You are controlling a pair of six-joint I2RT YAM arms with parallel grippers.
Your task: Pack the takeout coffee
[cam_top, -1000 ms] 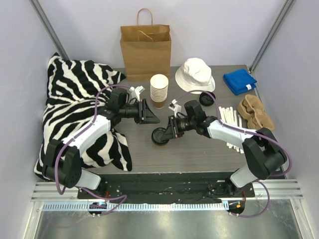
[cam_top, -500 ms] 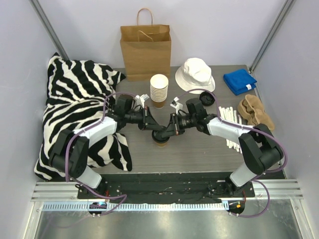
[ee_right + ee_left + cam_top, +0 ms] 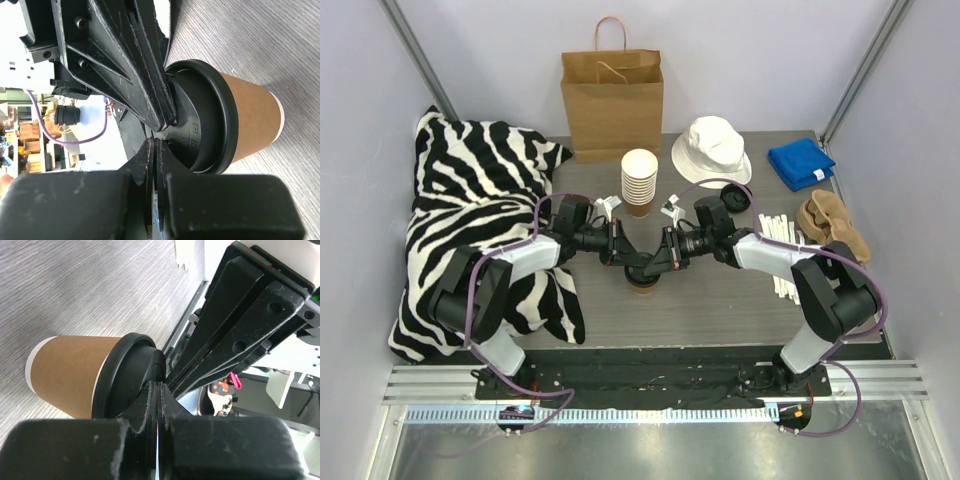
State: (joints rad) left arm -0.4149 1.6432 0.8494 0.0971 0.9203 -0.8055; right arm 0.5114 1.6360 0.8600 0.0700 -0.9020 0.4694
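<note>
The takeout coffee (image 3: 642, 284), a kraft-brown cup with a black lid (image 3: 640, 268), stands on the grey table near the middle. In the left wrist view the cup (image 3: 70, 370) and its lid (image 3: 127, 375) sit just beyond my fingertips. My left gripper (image 3: 626, 258) (image 3: 159, 387) is shut, its tips resting on the lid's top. My right gripper (image 3: 656, 264) (image 3: 154, 145) is shut too and meets the left one over the lid (image 3: 200, 120); the cup body (image 3: 252, 120) shows beyond it. Neither gripper holds anything between its fingers.
A brown paper bag (image 3: 612, 100) stands at the back. A stack of lidless cups (image 3: 639, 180) is just behind the grippers. There is a white hat (image 3: 711, 148), a blue cloth (image 3: 800, 162), a pulp carrier (image 3: 832, 225), white sticks (image 3: 782, 245), a spare lid (image 3: 735, 198) and a zebra cushion (image 3: 470, 220) at left.
My left gripper has come down to the lid. The right gripper shifted slightly. Both are now almost still over the lid.
</note>
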